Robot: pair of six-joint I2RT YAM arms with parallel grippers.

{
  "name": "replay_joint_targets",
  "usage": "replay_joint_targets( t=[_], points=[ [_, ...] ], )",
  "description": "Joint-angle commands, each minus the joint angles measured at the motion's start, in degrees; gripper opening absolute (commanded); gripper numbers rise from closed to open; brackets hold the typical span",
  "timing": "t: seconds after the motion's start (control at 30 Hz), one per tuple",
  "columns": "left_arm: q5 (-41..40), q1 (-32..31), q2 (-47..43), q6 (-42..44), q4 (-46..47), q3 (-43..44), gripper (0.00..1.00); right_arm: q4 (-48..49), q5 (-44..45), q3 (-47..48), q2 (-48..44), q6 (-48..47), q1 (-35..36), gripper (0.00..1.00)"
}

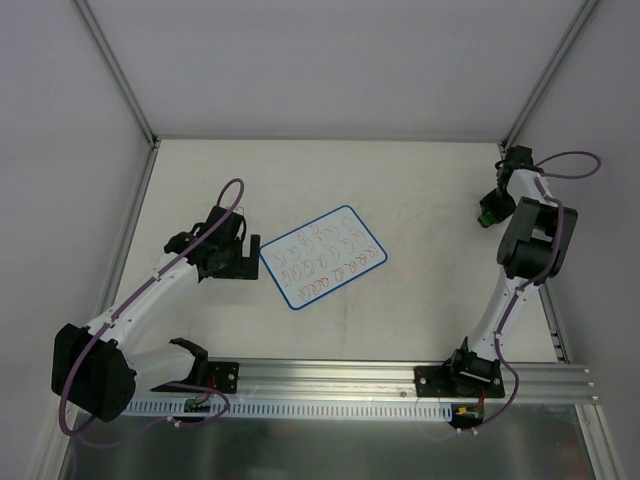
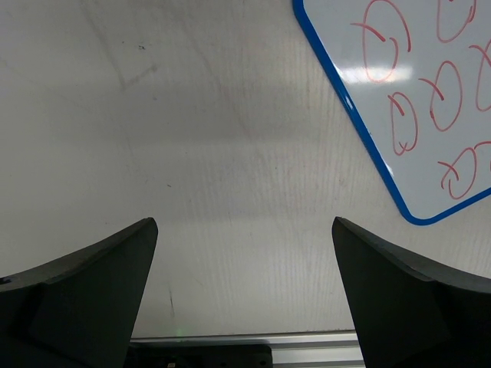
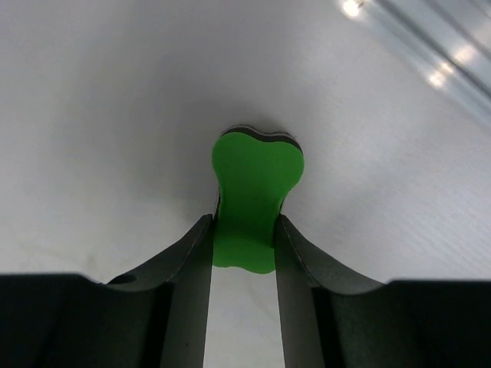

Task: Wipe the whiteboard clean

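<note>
The whiteboard (image 1: 323,257) lies flat near the middle of the table, blue-rimmed, tilted, and covered with rows of red scribbles. In the left wrist view its corner (image 2: 430,100) shows red loops at the upper right. My left gripper (image 1: 250,256) hovers just left of the board, open, with only bare tabletop between its fingers (image 2: 245,230). A green bone-shaped eraser (image 3: 257,184) is held in my right gripper at the far right (image 1: 486,216). My right gripper (image 3: 244,226) is down over it, both fingers pressed against its narrow waist (image 1: 490,212).
An aluminium rail (image 1: 330,375) runs along the near edge and carries both arm bases; it also shows in the left wrist view (image 2: 307,349). A metal frame rail (image 3: 430,46) passes to the right of the eraser. White walls enclose the table on three sides.
</note>
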Motion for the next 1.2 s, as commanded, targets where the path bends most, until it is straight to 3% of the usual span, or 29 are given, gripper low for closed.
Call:
replay_joint_targets(
  t=[0.0,0.13,0.27,0.43,0.57,0.93,1.17],
  points=[
    [0.2,0.74,0.22,0.47,-0.31,0.18,0.99,0.29,-1.83,-2.48,-8.16,-5.68,5.93,0.12],
    [0.03,1.27,-0.04,0.47,-0.22,0.09,0.99,3.63,-3.94,-10.2,-15.54,-9.11,14.62,0.12],
    [-0.41,1.45,-1.09,0.03,-0.31,0.09,0.99,3.81,-3.15,-12.68,-19.24,-12.8,28.75,0.13],
    [-0.68,1.62,-1.27,-0.5,-0.22,-0.08,0.99,4.95,-3.86,-13.3,-18.11,-13.43,43.35,0.13],
    [-1.12,1.8,-1.53,-0.76,-0.13,-0.08,0.99,5.83,-2.54,-13.13,-15.12,-12.9,50.22,0.13],
    [-1.29,1.8,-1.01,-1.03,-0.13,-0.08,0.99,6.89,-4.64,-22.17,-12.21,-9.04,54.02,0.11],
    [0.81,1.8,-0.66,-2.16,-0.13,0.09,0.99,-0.83,-1.4,-29.47,-16.51,-7.01,54.11,0.11]
  ],
)
